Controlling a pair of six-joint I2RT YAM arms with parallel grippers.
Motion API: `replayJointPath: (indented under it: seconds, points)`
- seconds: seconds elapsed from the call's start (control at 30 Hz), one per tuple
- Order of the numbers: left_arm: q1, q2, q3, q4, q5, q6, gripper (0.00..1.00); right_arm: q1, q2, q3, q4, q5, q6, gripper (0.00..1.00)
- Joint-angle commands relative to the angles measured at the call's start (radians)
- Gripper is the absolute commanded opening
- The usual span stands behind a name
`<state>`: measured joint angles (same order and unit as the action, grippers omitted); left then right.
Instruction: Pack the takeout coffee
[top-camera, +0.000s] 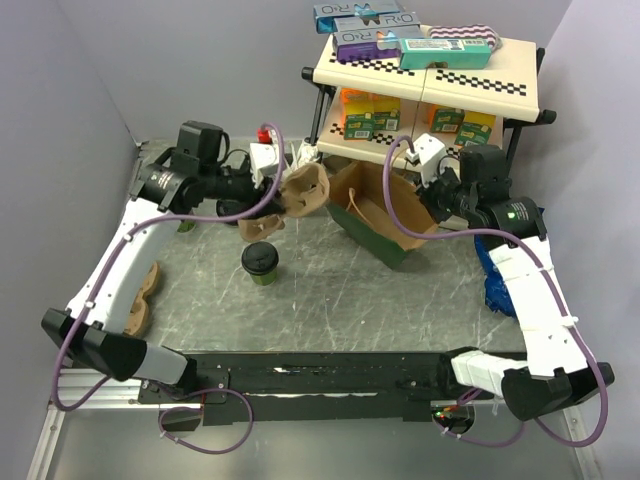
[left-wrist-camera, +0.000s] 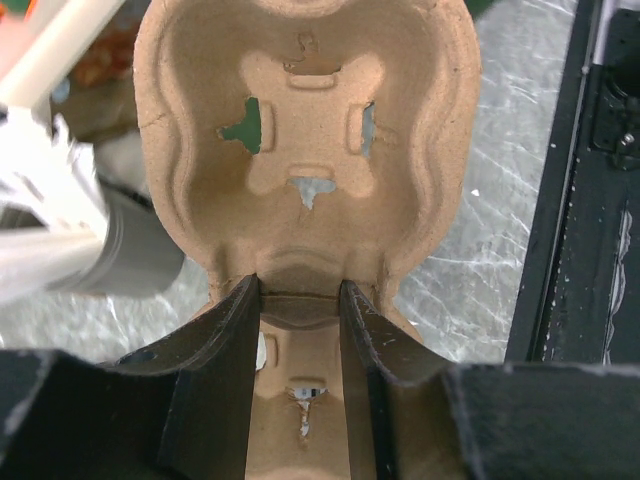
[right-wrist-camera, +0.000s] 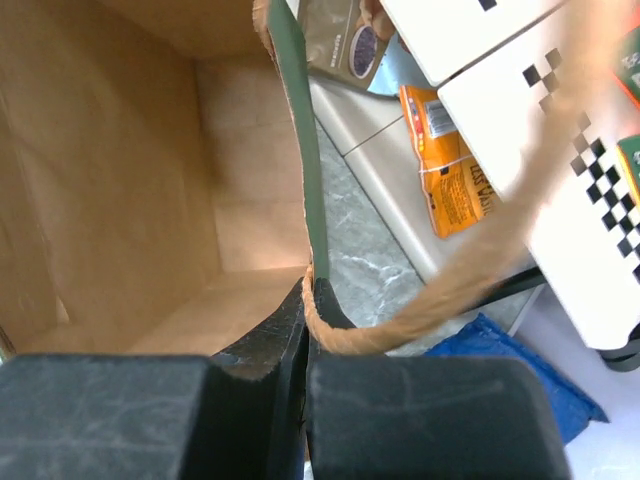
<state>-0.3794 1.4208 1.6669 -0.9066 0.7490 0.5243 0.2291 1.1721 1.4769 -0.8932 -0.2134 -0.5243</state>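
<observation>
On the left side of the bench (top-camera: 340, 300) we see the left claw (left-wrist-camera: 297, 300) clamped on a brown pulp cup carrier (left-wrist-camera: 310, 150). Its two fingers stand a little apart, and the middle ridge of the carrier is pressed between them. The cup well in front of the fingers shows only its bare moulded bottom.

On the right side, the right claw (right-wrist-camera: 308, 300) is almost together. It pinches the upper edge of a paper bag (top-camera: 385, 215), green outside and brown inside, just where the twine handle (right-wrist-camera: 480, 255) is fixed. The bag is tilted with its mouth open, and inside we see plain brown walls and floor.

The takeout coffee (top-camera: 260, 262), dark green with a black lid, stands upright on the bench. It is in front of the carrier and left of the bag, apart from both claws.
</observation>
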Motion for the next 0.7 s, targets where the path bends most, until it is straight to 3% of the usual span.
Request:
replayJointPath:
  seconds: [0.0,0.3,0.37,0.43,0.67]
  points:
    - [-0.059,-0.068,0.019,0.041,-0.025,0.06,0.01,0.004,-0.02,-0.01,0.045,-0.001,-0.072,0.0]
    - [-0.085,-0.129,0.008,0.098,-0.019,0.085,0.01,0.006,-0.028,0.008,-0.033,-0.004,-0.172,0.0]
    - [-0.093,-0.19,-0.091,0.226,-0.034,0.046,0.01,0.009,-0.063,-0.05,-0.003,-0.018,-0.19,0.0]
    - [-0.142,-0.25,-0.181,0.366,-0.14,0.003,0.01,0.009,-0.119,-0.13,0.034,-0.058,-0.195,0.0]
    - [-0.193,-0.322,-0.232,0.425,-0.226,0.045,0.01,0.013,-0.21,-0.27,0.152,-0.162,-0.131,0.0]
